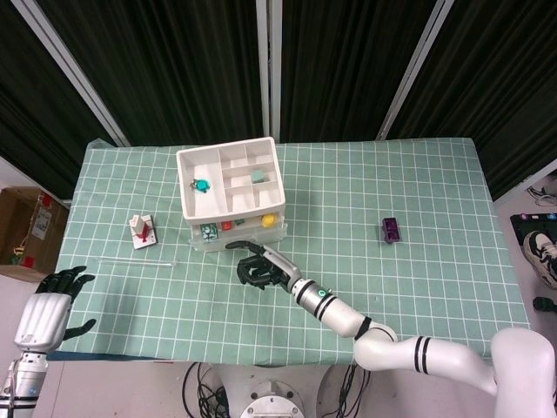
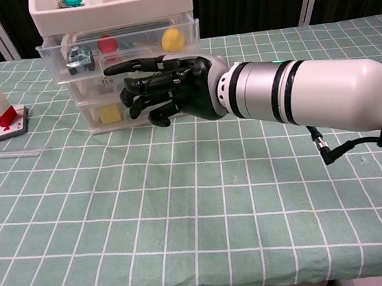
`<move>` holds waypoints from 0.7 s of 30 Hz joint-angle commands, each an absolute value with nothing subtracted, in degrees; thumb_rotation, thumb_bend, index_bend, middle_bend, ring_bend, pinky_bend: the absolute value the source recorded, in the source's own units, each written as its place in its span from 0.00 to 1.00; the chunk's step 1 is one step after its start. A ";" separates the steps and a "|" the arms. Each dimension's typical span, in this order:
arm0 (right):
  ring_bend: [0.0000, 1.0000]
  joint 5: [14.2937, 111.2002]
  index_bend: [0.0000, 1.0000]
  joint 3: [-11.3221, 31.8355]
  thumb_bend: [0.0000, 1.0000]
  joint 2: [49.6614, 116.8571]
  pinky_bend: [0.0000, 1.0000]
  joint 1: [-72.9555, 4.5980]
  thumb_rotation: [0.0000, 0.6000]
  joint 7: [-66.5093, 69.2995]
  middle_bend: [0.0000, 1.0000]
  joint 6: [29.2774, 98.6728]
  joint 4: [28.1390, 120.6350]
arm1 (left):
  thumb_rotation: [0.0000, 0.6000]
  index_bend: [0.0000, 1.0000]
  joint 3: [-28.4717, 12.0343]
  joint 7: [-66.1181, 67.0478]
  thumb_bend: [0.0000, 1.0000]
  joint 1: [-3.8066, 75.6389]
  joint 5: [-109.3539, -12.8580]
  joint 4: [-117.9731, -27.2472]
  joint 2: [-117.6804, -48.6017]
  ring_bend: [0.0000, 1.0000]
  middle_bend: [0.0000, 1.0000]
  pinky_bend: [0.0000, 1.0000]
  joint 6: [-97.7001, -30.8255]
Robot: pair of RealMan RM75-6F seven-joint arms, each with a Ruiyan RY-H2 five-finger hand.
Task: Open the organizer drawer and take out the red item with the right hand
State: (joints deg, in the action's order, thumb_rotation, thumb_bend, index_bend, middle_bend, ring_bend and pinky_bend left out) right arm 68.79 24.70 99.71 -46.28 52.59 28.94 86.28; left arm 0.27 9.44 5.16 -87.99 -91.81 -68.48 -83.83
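The white organizer point(image 1: 231, 178) point(image 2: 110, 7) stands at the back left of the table. Its clear top drawer point(image 1: 237, 231) point(image 2: 122, 54) is slid out toward me. Inside lie a red item point(image 1: 226, 225) point(image 2: 106, 42), a yellow item point(image 1: 269, 220) point(image 2: 172, 39) and a grey-green piece point(image 2: 79, 57). My right hand point(image 1: 258, 266) point(image 2: 168, 90) is just in front of the drawer, fingers curled, with the top finger hooked along the drawer's front edge. My left hand point(image 1: 52, 300) hangs off the table's near left corner, fingers spread, holding nothing.
A small white and red box point(image 1: 142, 231) point(image 2: 3, 116) sits left of the organizer, with a clear rod point(image 1: 135, 261) point(image 2: 6, 155) lying nearer me. A purple block point(image 1: 391, 229) lies at the right. The top tray holds a teal piece point(image 1: 203, 185).
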 commanded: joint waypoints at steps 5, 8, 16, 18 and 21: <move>0.54 74.29 0.00 20.08 0.45 93.64 0.80 -44.40 1.00 46.78 0.55 30.70 91.79 | 1.00 0.27 0.29 9.24 0.00 5.15 -87.99 -91.58 -68.65 0.17 0.17 0.21 -83.82; 0.54 77.56 0.00 18.39 0.44 89.95 0.80 -44.11 1.00 42.24 0.55 32.12 95.14 | 1.00 0.27 0.23 9.00 0.00 5.12 -88.07 -91.45 -68.74 0.17 0.17 0.21 -84.03; 0.63 80.03 0.00 18.18 0.44 82.74 0.87 -43.97 1.00 28.29 0.61 38.76 100.68 | 1.00 0.27 0.21 8.58 0.00 5.06 -88.09 -91.10 -68.95 0.17 0.17 0.21 -84.15; 0.65 77.08 0.00 18.96 0.44 82.22 0.89 -44.98 1.00 25.30 0.63 38.53 100.54 | 1.00 0.27 0.20 8.49 0.00 5.11 -88.14 -91.00 -69.11 0.17 0.17 0.21 -84.14; 0.66 72.35 0.00 19.65 0.44 82.10 0.89 -46.69 1.00 21.68 0.65 37.82 99.90 | 1.00 0.27 0.20 8.43 0.00 5.16 -88.07 -90.89 -69.21 0.17 0.17 0.21 -83.99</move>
State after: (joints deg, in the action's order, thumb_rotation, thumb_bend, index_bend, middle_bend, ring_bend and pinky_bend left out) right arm 76.51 18.83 83.03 -45.05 25.33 37.75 99.94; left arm 0.20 8.44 5.15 -88.08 -90.90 -69.21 -84.00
